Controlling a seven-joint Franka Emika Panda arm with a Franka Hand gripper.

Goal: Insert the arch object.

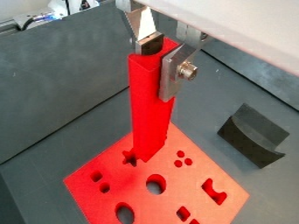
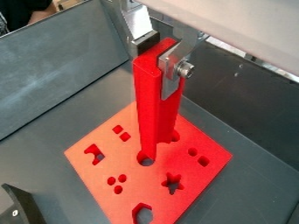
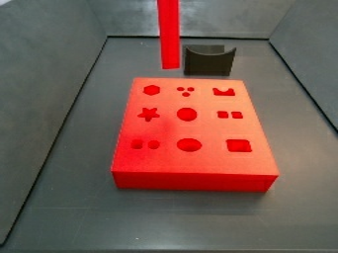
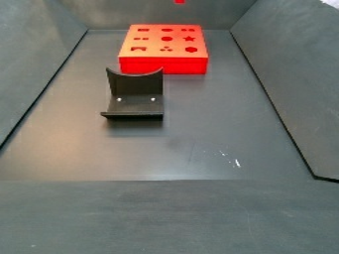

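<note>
From where I am standing, the red board (image 3: 192, 135) with its shaped holes is lying flat on the dark desk (image 3: 79, 148), and the arch object (image 3: 169, 33), a long slim red bar, is hanging upright above the board's far edge, its lower end clear of the board in that side view. In both wrist views the tool (image 1: 159, 59) is clamping the bar's upper end, with one silver finger (image 1: 177, 72) pressing flat against its side and the bar running straight down from between the fingers toward the board (image 1: 158, 184). In a wrist view the bar's (image 2: 156, 101) lower end is lining up over the round hole near the middle of the board (image 2: 146, 162), though I cannot tell whether it is touching the surface. The dark grey block (image 3: 208, 59) with the curved notch is sitting just behind the board, to the right of the bar. In a side view the same block (image 4: 134, 94) is standing nearer the camera, apart from the board (image 4: 166, 48), and only a sliver of the bar (image 4: 180, 2) is showing at the top edge.
</note>
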